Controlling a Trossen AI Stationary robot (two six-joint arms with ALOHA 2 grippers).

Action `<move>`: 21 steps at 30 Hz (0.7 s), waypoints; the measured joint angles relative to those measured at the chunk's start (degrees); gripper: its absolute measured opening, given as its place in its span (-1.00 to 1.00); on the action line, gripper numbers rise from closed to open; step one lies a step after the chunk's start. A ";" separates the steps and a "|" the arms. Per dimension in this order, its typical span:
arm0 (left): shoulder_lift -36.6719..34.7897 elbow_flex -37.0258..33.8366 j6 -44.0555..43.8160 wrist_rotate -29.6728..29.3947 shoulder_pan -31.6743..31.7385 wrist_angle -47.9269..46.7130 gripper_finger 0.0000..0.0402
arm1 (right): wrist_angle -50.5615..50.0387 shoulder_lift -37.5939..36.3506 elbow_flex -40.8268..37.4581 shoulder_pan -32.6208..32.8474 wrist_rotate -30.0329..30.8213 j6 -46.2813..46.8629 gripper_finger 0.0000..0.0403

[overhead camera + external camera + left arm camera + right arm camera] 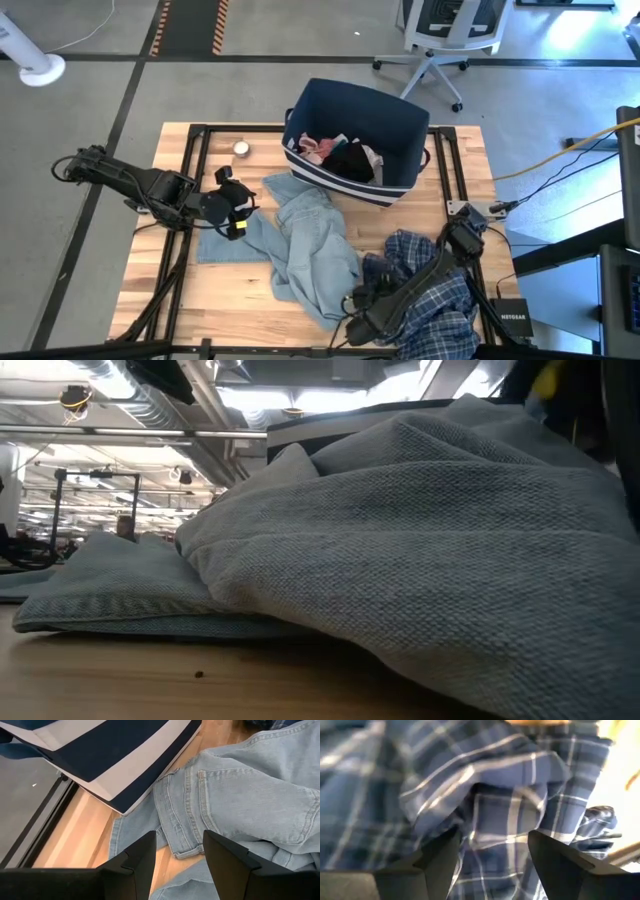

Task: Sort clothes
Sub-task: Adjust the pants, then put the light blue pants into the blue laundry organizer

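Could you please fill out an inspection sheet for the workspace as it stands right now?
Surface: wooden table, partly covered by clothes.
Job's things: light blue denim spread mid-table; plaid shirt at the near right; pink, white and black pieces already in the bin.
Clutter: navy striped bin at the far edge; small round object beside it.
Claws: left claw open over the denim's edge; right claw open over the plaid shirt.
Cables: yellow cable on the floor, right.
Surroundings: office chair behind the table; white fan base far left.
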 joint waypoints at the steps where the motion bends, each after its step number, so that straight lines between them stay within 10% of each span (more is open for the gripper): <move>1: 0.00 0.00 0.00 0.00 0.00 0.00 -0.21 | -0.02 -0.31 1.24 0.00 -0.81 -0.99 0.25; 7: 0.00 0.00 0.02 -0.01 0.00 -0.02 -0.21 | -0.01 -2.47 12.50 0.58 -2.47 -2.45 0.25; 14: 0.00 0.00 -0.39 0.00 -0.01 -0.37 -0.21 | 2.47 -2.54 19.79 2.00 18.91 -0.87 0.25; 21: 0.00 -0.33 -0.53 2.47 0.00 -0.42 -0.21 | -0.02 -2.33 15.75 1.03 24.45 -1.00 0.25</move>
